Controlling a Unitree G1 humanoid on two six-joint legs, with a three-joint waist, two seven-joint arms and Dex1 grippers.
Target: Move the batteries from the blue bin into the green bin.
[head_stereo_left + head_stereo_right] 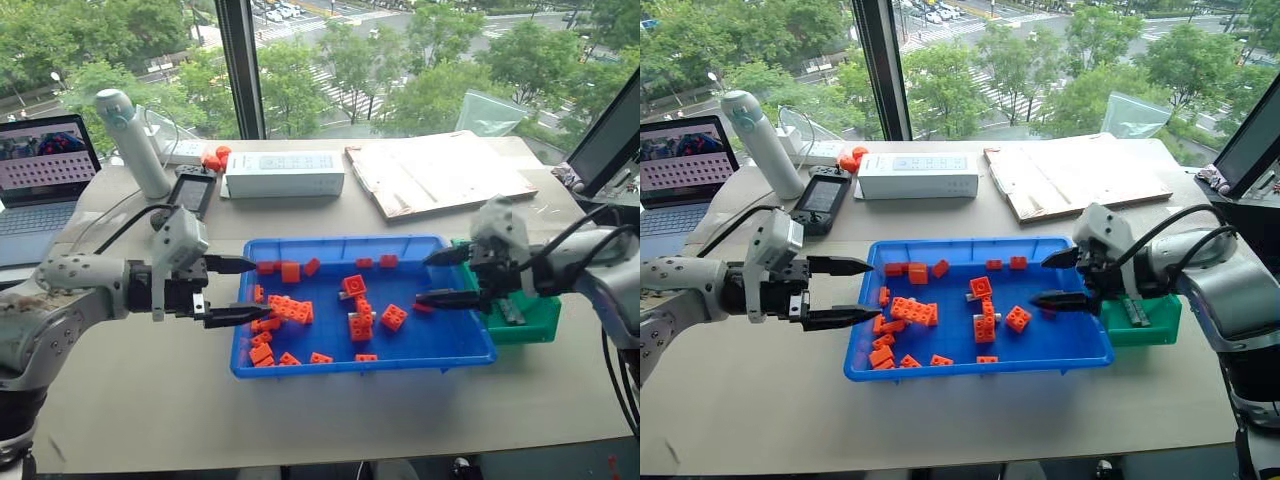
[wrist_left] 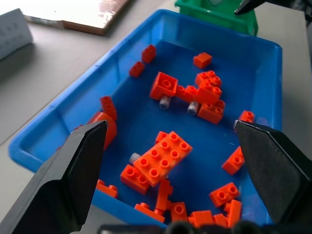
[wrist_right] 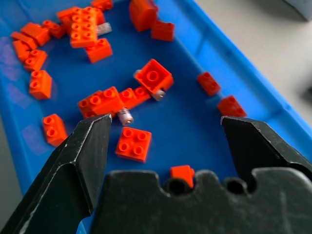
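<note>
Blue bin [image 1: 300,365] at table centre, strewn with orange bricks [image 1: 290,307]; green bin [image 1: 535,318] touching its right end, partly behind the right arm. From the head views, batteries hardly distinguishable among the bricks. In the left wrist view, three grey cylinder ends plain: one battery [image 2: 165,101] and another [image 2: 194,107] poking from under the brick cluster mid-bin, a third [image 2: 135,158] half under the flat double brick nearer the camera. In the right wrist view, one battery [image 3: 125,116] lying against a brick, another [image 3: 157,94] under the square brick; possibly the same pair, hard to say. Left gripper [image 1: 240,290] hovering over the bin's left edge, fingers spread wide, nothing between. Right gripper [image 1: 442,277] above the bin's right end, jaws apart and empty. Behind the bin, a white box [image 1: 283,173] and a wooden board [image 1: 440,175].
</note>
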